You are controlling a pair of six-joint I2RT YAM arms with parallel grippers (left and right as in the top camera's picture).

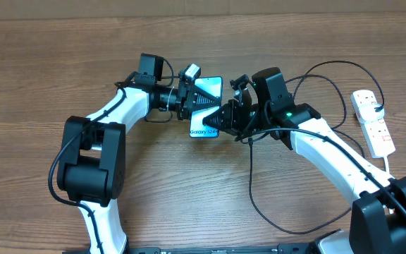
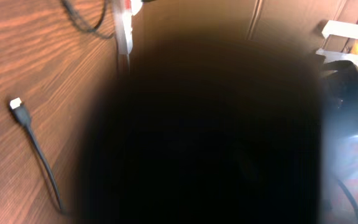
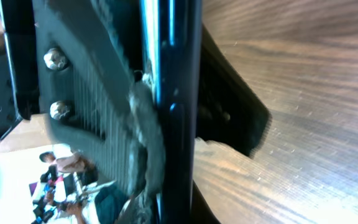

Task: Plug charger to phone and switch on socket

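The phone [image 1: 210, 87], teal screen reading "Galaxy S24+", is at the table's middle, between both arms. My left gripper [image 1: 194, 100] is opening at its left part; the phone fills the left wrist view as a dark blur [image 2: 216, 137]. My right gripper [image 1: 227, 117] is shut on its right edge, and the dark edge [image 3: 169, 74] runs between the finger pads. The charger [image 1: 253, 190] loops over the table under the right arm. Its connector tip [image 2: 16, 104] lies free on the wood, in neither gripper. The socket [image 1: 373, 124] lies at the far right with a black plug [image 1: 377, 107] in it.
The socket's end and a red switch show at the top of the left wrist view [image 2: 124, 25]. The black cable [image 1: 330, 65] arcs behind the right arm and sweeps toward the front edge [image 1: 294, 229]. A white cord [image 1: 389, 164] leaves the socket.
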